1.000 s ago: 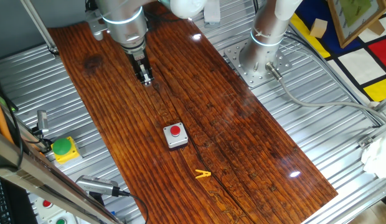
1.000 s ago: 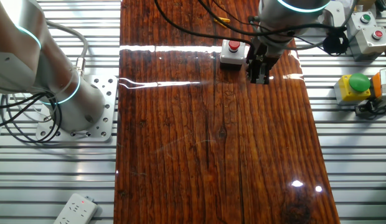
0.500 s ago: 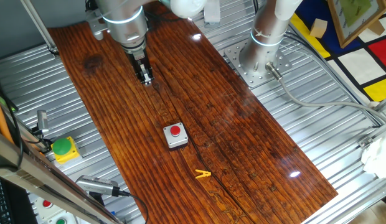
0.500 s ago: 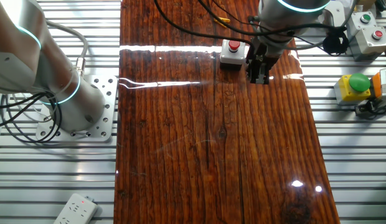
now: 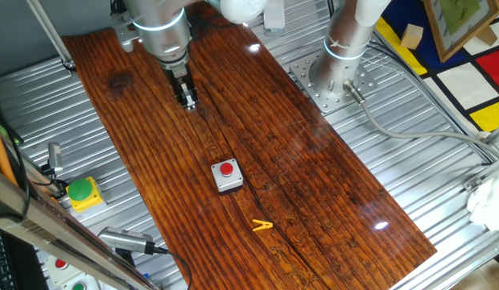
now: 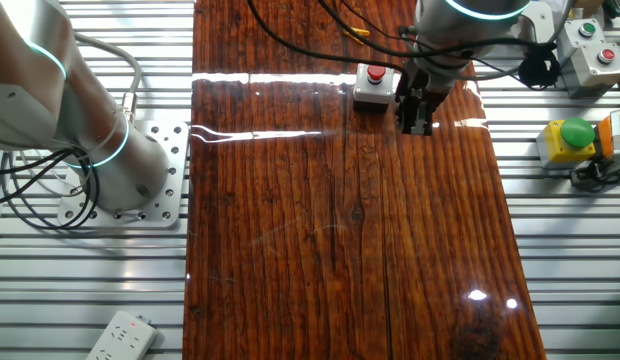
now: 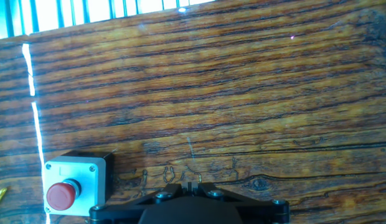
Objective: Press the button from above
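Note:
The button [image 5: 226, 169] is small, round and red, set in a square light-grey box [image 5: 228, 183] on the wooden board. It also shows in the other fixed view [image 6: 376, 73] and at the lower left of the hand view [image 7: 61, 195]. My gripper [image 5: 188, 101] hangs above the board, away from the box and not over it. In the other fixed view the gripper [image 6: 418, 124] is just right of the box. In the hand view the fingertips [image 7: 190, 185] point at bare wood to the right of the box. They are shut together and hold nothing.
A green dome button on a yellow box [image 5: 80, 191] sits off the board's edge. A yellow clip [image 5: 262, 225] lies on the board beyond the grey box. A white panel with small buttons [image 6: 590, 45] and a second arm's base [image 5: 338, 72] stand on the metal table.

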Robot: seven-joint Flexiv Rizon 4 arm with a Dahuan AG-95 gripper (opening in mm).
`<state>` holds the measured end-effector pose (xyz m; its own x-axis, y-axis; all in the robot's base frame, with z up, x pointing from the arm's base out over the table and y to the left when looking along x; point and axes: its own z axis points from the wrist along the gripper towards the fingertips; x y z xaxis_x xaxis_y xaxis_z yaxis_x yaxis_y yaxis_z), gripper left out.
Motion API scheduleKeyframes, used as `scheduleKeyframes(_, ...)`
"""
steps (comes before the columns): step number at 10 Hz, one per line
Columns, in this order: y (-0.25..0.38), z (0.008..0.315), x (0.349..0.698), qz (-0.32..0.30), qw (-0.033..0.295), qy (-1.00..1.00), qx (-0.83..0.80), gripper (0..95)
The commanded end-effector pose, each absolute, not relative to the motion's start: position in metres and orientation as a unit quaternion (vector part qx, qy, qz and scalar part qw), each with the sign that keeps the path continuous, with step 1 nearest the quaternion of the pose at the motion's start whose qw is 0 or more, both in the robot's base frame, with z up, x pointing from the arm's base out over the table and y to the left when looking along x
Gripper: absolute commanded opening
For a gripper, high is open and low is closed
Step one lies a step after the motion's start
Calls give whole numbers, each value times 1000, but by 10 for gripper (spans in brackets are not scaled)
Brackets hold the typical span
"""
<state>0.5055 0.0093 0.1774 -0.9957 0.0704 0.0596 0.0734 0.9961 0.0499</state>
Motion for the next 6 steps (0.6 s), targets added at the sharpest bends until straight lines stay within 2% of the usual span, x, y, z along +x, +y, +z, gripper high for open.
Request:
scheduleKeyframes(1,9,178,506,-26,29,-999,-36,0)
scheduleKeyframes(2,9,178,506,-26,29,-999,-36,0)
scheduleKeyframes(3,54,168,450,-29,-13,-996,-86,0)
scheduleKeyframes(6,54,165,444,-30,-17,-996,-85,0)
